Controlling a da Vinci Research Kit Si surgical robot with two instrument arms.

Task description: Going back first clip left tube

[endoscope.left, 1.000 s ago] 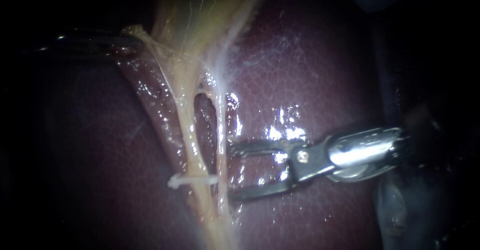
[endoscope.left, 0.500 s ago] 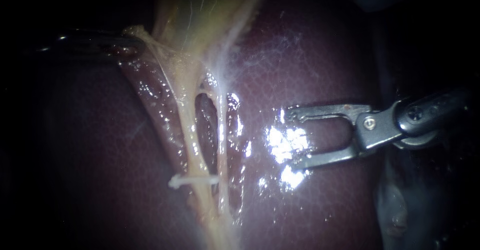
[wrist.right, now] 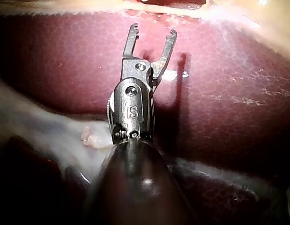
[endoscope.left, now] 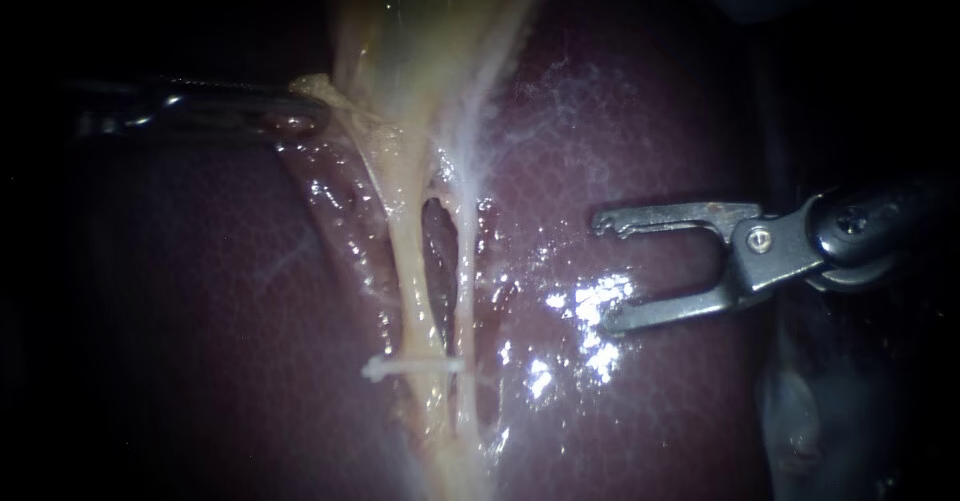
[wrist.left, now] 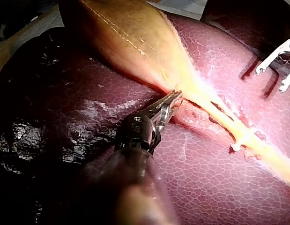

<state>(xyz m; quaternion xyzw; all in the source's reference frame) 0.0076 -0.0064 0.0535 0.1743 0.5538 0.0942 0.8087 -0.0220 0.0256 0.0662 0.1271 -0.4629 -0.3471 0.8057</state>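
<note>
Now the clip (endoscope.left: pixel 412 366) sits across the left tube (endoscope.left: pixel 413 291), low on the liver (endoscope.left: pixel 660 121). The right instrument (endoscope.left: pixel 606 273) hovers apart from it, up toward the liver's right edge, its hand released, jaws spread with nothing between them. The left instrument (endoscope.left: pixel 303 111) has its hand clenched on a flap of tissue (endoscope.left: pixel 315 85) beside the gallbladder (endoscope.left: pixel 420 31). The liver's surface is wet and glistening, and darkness surrounds it.

We count two instruments, left instrument (endoscope.left: pixel 300 111) and right instrument (endoscope.left: pixel 606 273); two tubes, left tube (endoscope.left: pixel 415 291) and right tube (endoscope.left: pixel 466 296); one clip (endoscope.left: pixel 412 367); one liver (endoscope.left: pixel 640 121); one gallbladder (endoscope.left: pixel 420 21).
</note>
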